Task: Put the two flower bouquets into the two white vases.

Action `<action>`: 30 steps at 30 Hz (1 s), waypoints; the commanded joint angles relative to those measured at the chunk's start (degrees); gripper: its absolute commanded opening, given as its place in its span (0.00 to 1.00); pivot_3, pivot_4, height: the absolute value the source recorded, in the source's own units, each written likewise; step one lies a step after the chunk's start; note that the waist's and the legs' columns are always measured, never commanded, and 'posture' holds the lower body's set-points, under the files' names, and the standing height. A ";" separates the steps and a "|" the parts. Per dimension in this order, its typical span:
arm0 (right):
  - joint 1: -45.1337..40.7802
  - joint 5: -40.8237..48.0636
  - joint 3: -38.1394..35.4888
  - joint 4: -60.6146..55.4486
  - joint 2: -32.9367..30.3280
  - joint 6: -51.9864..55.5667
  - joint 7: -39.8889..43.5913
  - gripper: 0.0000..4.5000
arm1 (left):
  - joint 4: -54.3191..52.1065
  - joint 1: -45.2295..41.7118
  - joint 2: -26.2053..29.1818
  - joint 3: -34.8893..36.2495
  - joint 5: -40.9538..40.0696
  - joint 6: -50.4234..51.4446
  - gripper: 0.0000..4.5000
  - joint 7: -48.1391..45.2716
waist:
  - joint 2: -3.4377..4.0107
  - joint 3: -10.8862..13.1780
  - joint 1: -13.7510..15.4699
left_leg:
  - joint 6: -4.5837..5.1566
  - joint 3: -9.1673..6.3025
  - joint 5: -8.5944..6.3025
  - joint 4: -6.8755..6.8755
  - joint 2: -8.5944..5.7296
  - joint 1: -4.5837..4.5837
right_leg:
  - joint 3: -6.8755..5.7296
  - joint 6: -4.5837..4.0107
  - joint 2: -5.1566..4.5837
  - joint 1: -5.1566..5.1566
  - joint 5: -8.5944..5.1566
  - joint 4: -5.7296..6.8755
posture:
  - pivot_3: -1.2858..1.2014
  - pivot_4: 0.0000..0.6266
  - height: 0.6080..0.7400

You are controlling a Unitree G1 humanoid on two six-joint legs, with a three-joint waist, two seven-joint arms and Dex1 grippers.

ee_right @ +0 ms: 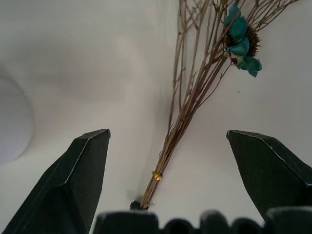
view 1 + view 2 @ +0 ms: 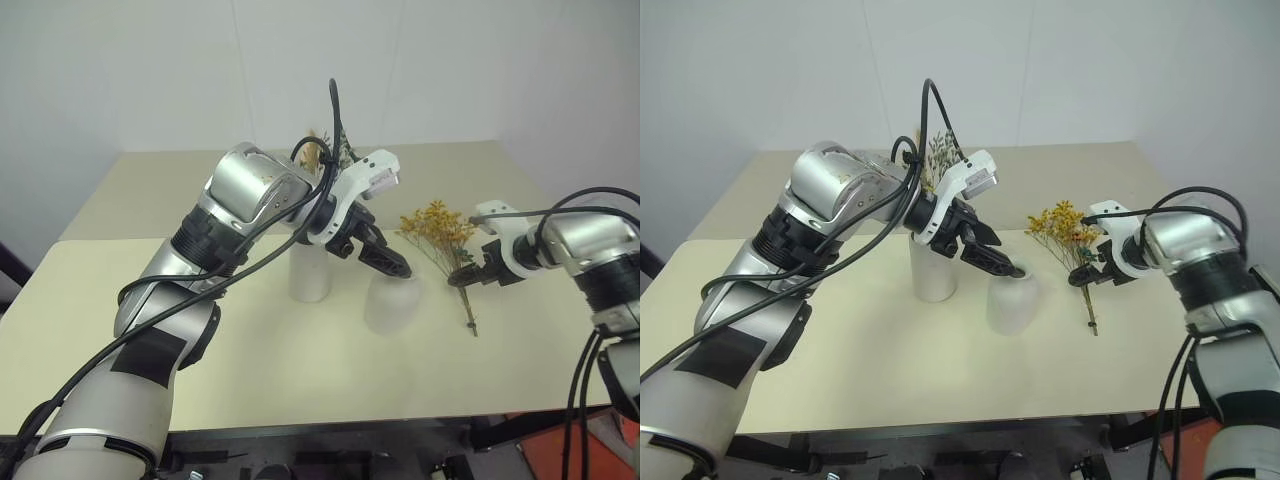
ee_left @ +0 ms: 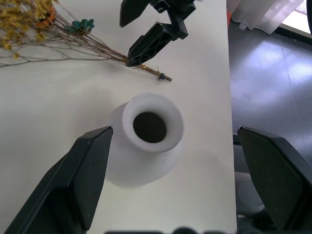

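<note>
From the head view I take the short vase as my landmark. It stands on the bench, and the tall vase is just beside it, on its left, with a small sprig already standing in its mouth. The yellow bouquet lies flat on the bench to the right of the short vase, blossoms to the far side and stems toward me. My left pincer hangs open just above the short vase; I think it waits there to steady it. My right pincer is open at the stems, not yet closing.

In the left wrist view I look straight down into the short vase's empty opening, so it is free for the bouquet.

In the right wrist view the stems run up between the open fingers, near the tied end, a good place to grip.
</note>
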 commanded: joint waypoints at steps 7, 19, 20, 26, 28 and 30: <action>-6.38 -13.66 3.29 24.27 8.06 -16.34 6.04 0.92 | 0.04 -2.14 0.09 2.48 0.89 1.34 1.00 -0.62 | 0.01 0.00 -0.20 | -0.09 0.00 0.06 0.01 -0.01 -0.07 | 0.03 -0.02 0.00 -0.11 0.02 0.05 | 0.52 0.24 1.00; -7.91 -20.14 -1.18 31.38 11.93 -20.61 7.84 0.04 | -2.89 -0.58 1.30 3.61 1.10 2.77 1.00 -0.39 | 0.03 -0.01 -1.37 | -0.18 -0.02 0.11 0.01 -0.01 -0.05 | 0.04 -0.02 0.01 -0.12 0.03 0.11 | 0.52 0.24 1.00; -8.20 -20.02 -2.56 31.59 11.74 -20.59 6.56 0.01 | -3.07 -0.45 1.37 3.66 1.11 2.78 1.00 -0.34 | 0.03 -0.01 -1.42 | -0.18 -0.02 0.11 0.01 -0.01 -0.05 | 0.05 -0.02 0.01 -0.12 0.03 0.12 | 0.52 0.24 1.00; -12.90 -11.19 -23.54 32.13 8.92 -17.79 -9.76 0.01 | -4.50 1.13 2.73 5.04 0.69 2.97 1.00 -0.15 | 0.17 0.08 -1.46 | -0.21 -0.01 0.12 -0.02 -0.02 -0.05 | 0.16 -0.05 0.00 -0.19 0.04 0.16 | 0.52 0.24 1.00; -12.91 -7.00 -31.92 30.42 7.93 -18.44 -16.12 0.01 | -5.28 2.08 3.59 5.56 0.37 3.03 1.00 -0.43 | 0.18 0.08 -1.46 | -0.21 0.00 0.12 -0.10 0.00 -0.02 | 0.17 -0.05 0.01 -0.20 0.04 0.15 | 0.52 0.24 1.00; -9.72 -2.35 -40.12 23.75 7.68 -22.49 -19.12 0.01 | -6.66 3.36 4.77 6.22 -0.15 3.22 1.00 -0.92 | 0.18 0.08 -1.40 | -0.20 0.00 0.12 -0.13 0.00 -0.01 | 0.17 -0.05 0.02 -0.19 0.04 0.14 | 0.52 0.24 1.00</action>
